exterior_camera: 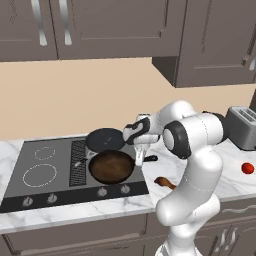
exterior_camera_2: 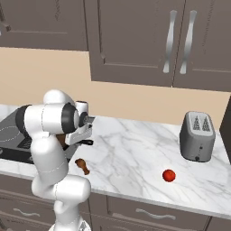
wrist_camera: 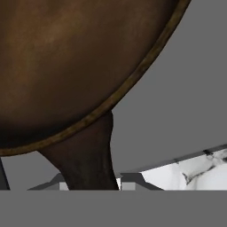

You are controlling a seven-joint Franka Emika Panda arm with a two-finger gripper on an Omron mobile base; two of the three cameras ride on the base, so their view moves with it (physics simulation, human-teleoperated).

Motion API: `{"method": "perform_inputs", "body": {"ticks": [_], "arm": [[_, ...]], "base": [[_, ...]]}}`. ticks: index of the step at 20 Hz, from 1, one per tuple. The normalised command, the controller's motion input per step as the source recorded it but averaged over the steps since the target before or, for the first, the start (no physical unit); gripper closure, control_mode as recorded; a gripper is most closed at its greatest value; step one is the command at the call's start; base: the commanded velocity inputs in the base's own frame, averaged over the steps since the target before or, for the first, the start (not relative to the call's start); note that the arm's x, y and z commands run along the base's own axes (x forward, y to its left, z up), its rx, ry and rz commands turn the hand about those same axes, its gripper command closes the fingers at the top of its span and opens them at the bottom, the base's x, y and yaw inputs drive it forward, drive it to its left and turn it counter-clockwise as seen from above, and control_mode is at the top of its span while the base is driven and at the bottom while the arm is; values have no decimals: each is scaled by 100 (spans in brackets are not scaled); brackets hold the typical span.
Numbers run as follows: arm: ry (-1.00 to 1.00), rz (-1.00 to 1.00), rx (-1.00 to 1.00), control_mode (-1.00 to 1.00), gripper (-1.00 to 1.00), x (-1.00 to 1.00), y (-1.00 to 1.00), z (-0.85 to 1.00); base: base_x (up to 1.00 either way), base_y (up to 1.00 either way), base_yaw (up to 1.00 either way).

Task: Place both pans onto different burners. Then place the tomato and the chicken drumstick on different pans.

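Figure: pan placement, second pan in hand. You see the two-finger gripper (exterior_camera: 138,159) clamped on the dark handle of the deep glossy brown pan (exterior_camera: 111,167), its jaws closed around the handle just beside the bowl; in the hand view the brown pan (wrist_camera: 66,57) sits directly ahead, with its handle running down between the fingertips. The brown pan lies over the right half of the dark grey glass cooktop (exterior_camera: 30,192), just right of the black central grille (exterior_camera: 78,162). The flat matte-black skillet (exterior_camera: 105,139) sits behind it, toward the wall.

Step, as judged: you are settling the brown pan onto a right-hand burner. Whether it rests on the glass or hangs just above cannot be told. The next move calls for letting go of the handle, then going for the food.

Count: two pans; two white burner circles (exterior_camera: 39,175) uncovered on the left; one small glossy red tomato (exterior_camera_2: 168,175) on the marble counter (exterior_camera_2: 135,149) near the one silver toaster (exterior_camera_2: 197,136); one orange-brown chicken drumstick (exterior_camera_2: 82,165) near the counter's front edge.
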Motion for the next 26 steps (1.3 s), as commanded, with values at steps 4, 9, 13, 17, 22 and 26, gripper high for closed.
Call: {"method": "perform_inputs", "body": {"ticks": [4, 9, 13, 17, 22, 26], "arm": [[0, 0, -1, -100, 100, 0, 0, -37], [0, 0, 0, -100, 100, 0, 0, -33], [3, 1, 0, -100, 100, -10, 0, -33], [7, 2, 0, -100, 100, -18, 0, -35], [9, 2, 0, -100, 100, -16, 0, -35], [9, 2, 0, -100, 100, -19, 0, -39]], "base": [[0, 0, 0], [0, 0, 0], [0, 0, 0], [0, 0, 0], [0, 0, 0], [0, 0, 0]]}}
